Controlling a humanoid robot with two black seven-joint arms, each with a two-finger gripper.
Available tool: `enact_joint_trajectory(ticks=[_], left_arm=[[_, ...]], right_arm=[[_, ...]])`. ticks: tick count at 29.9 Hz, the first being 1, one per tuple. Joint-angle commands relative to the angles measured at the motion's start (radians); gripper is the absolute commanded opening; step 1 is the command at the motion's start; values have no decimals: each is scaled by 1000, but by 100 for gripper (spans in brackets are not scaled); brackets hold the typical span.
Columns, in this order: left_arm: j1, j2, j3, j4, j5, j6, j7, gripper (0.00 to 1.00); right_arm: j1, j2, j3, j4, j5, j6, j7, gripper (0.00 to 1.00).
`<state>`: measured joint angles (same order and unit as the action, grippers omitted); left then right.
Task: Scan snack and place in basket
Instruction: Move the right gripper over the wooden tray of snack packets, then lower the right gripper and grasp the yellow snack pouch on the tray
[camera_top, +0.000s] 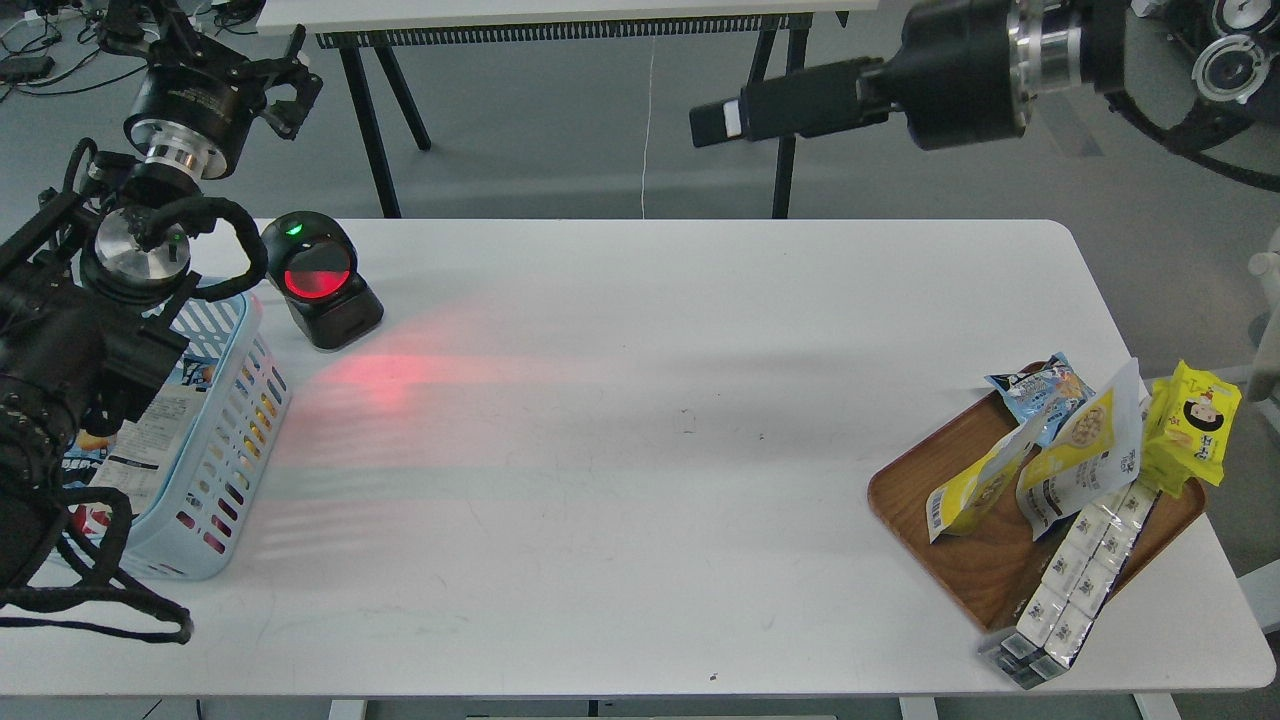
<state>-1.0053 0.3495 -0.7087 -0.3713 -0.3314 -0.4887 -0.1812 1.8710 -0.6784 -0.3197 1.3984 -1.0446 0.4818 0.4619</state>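
The snack pouch (1085, 455), silver-grey with a yellow panel and a round picture of beige balls, leans upright on the wooden tray (985, 570) at the table's right end, its lower edge tucked behind a long clear-wrapped pack of small white cartons (1080, 575). A second, similar yellow-and-silver pouch (975, 490) lies beside it, partly under it. One small blue snack bag (1040, 388) peeks out behind them, mostly covered, and one bright yellow packet with a cartoon face (1195, 425) hangs over the tray's far rim.

At the far left stands the light blue basket (225, 440), well apart from the tray; the left arm hides much of it, and what lies inside shows only as scraps of printed packaging. Just beside it sits one black barcode scanner (318, 280), its window glowing red and throwing red light across the white table (620, 420).

The left gripper (285, 90) is raised beyond the table's far edge with fingers parted, holding nothing. The right gripper (720, 122) is seen dark and side-on; I cannot tell how far open it stands, and nothing shows in it.
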Motion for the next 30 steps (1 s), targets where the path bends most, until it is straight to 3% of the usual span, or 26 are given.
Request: enact_joint_trajectory(ticks=[1,7,14,24,30], left_arm=[[-7,2,2,2,0,0,0,100],[-9,2,2,2,2,0,0,100],[-7,2,3,2,2,0,0,100],[-6,3,8,2,2,0,0,100],[-4,5,11,2,3,0,0,100]], right_arm=[[89,31,-102,111,-136,-8,27,95],[181,77,-231,261,-441,-38,27,94],[185,62,-409,333,-733,-124,27,93],[169,-50,-599,333,-959,-224,27,89],[145,-107,-645,332,-983,-230,27,88]])
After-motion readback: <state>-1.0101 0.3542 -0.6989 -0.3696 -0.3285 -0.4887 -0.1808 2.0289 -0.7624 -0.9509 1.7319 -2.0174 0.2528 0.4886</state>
